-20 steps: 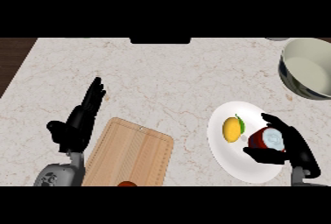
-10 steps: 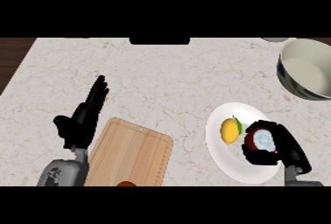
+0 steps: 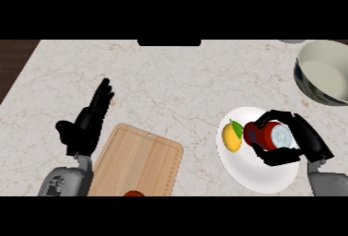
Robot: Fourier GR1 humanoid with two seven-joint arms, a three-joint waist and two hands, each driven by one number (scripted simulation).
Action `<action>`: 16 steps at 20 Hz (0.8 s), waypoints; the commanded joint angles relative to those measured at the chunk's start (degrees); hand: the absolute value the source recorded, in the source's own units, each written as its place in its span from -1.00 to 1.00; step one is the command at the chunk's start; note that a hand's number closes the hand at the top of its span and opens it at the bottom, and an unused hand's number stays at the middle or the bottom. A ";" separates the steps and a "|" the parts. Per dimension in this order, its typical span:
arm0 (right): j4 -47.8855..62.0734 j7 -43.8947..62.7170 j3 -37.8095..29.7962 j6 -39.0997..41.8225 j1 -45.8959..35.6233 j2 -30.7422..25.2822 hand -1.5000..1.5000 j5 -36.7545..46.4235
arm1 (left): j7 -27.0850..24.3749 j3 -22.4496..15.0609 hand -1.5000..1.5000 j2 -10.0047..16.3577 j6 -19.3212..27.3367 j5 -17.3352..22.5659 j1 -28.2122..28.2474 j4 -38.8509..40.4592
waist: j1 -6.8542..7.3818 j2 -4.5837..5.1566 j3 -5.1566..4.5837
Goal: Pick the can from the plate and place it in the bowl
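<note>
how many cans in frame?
1. Red can, gripped by the right hand over the plate, beside the yellow fruit. A red object at the cutting board's lower edge is cut off; unclear.

Only one view is given. It is taken from the height of the robot's head and is directed steeply down onto the counter (image 3: 176, 87), which fills nearly the whole frame. The counter's far edge is placed at the top. The left hand (image 3: 85, 129) and the right hand (image 3: 309, 140) are seen near the lower edge. The view is held close. The bowl (image 3: 326, 73) is cut by the right edge and the cutting board (image 3: 136, 166) by the lower one, while the plate (image 3: 258, 177) with the can (image 3: 268, 134) is kept whole inside.
</note>
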 commanded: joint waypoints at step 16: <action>-32.05 14.17 -7.98 -2.57 -7.36 -5.03 1.00 -0.60 | 2.37 0.74 0.00 0.60 -0.55 -0.37 0.48 -2.86 | -0.43 -0.18 -0.04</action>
